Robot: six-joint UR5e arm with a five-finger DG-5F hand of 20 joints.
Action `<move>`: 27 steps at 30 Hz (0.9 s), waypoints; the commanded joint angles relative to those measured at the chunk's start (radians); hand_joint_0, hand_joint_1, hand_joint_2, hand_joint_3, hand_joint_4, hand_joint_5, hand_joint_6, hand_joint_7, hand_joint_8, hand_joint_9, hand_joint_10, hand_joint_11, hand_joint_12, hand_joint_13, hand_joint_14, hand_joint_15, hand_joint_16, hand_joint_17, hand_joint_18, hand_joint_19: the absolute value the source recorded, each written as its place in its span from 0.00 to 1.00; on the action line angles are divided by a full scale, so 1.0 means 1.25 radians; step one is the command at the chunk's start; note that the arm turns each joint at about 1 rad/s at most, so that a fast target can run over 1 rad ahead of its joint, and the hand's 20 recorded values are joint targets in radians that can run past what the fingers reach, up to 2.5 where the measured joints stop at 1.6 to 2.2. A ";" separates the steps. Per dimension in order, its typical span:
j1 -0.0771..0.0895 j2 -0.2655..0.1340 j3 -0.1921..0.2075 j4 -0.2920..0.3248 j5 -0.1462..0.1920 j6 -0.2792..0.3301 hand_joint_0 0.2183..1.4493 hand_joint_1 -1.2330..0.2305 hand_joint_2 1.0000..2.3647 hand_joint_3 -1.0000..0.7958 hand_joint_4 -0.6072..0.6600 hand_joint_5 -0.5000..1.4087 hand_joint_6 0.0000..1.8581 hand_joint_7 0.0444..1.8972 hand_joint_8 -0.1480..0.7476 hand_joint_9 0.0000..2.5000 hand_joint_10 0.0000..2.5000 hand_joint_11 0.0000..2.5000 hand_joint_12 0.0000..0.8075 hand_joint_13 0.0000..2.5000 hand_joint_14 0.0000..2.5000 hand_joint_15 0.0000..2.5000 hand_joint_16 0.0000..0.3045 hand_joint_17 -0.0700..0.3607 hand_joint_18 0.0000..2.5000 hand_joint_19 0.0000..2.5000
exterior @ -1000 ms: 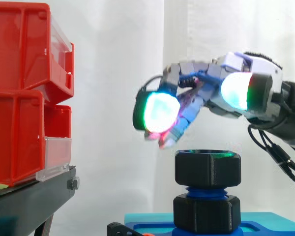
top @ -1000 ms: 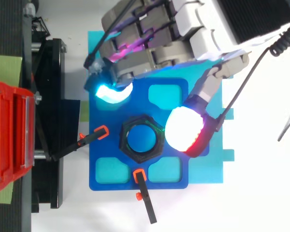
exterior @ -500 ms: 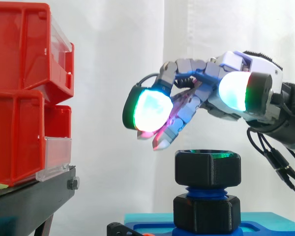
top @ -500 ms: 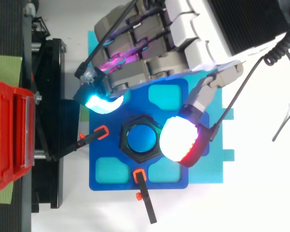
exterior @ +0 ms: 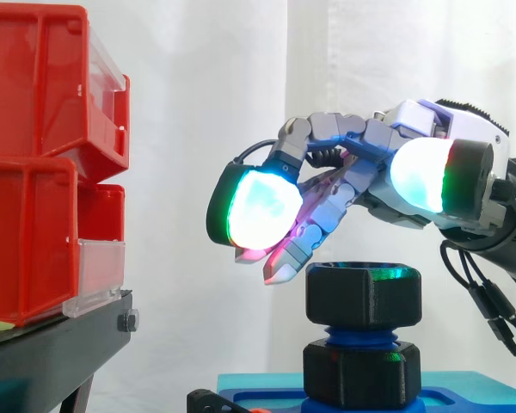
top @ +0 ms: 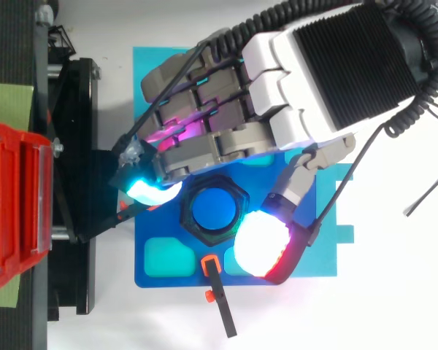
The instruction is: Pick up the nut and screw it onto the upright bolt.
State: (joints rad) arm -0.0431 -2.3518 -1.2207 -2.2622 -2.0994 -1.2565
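Observation:
A black hexagonal nut [exterior: 363, 294] sits on top of the upright blue bolt [exterior: 361, 332], above a second black hex piece at the bolt's foot. From above, the nut [top: 214, 211] rings the bolt's blue end. My hand [top: 314, 80] hovers just over it, open, with relaxed fingers holding nothing. A cyan-green glowing fingertip [top: 150, 191] hangs left of the nut and the white-red thumb pad [top: 261, 246] lies to its lower right. In the side view the lowest fingertip is slightly below the nut's top edge and apart from it.
The bolt stands on a blue fixture plate [top: 160, 273] over a cyan base. Black clamps with orange tips [top: 214, 292] lie at the plate's front and left edges. Red bins [exterior: 43, 172] on a black stand [exterior: 52, 344] occupy the left side.
My hand has slid further over the nut and dropped a little. Its fingertip and thumb pads now straddle the nut. The nut and bolt have not moved.

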 commanded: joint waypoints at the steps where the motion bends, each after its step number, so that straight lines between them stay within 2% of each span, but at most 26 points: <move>1: 0.003 -0.001 0.000 -0.005 0.003 -0.011 0.25 0.67 0.00 0.28 0.62 0.21 0.27 0.48 0.42 0.44 0.00 0.00 0.22 0.34 0.00 0.00 0.07 0.27 0.27 0.08; 20: 0.003 0.000 0.000 -0.031 0.003 -0.018 0.26 0.66 0.00 0.28 0.63 0.23 0.27 0.50 0.43 0.46 0.00 0.01 0.21 0.36 0.00 0.00 0.06 0.26 0.28 0.09; 27: -0.004 0.000 -0.002 -0.038 0.003 -0.018 0.26 0.66 0.00 0.28 0.64 0.23 0.27 0.51 0.43 0.46 0.00 0.01 0.21 0.36 0.00 0.00 0.06 0.26 0.28 0.09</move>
State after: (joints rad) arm -0.0447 -2.3519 -1.2224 -2.3050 -2.0954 -1.2793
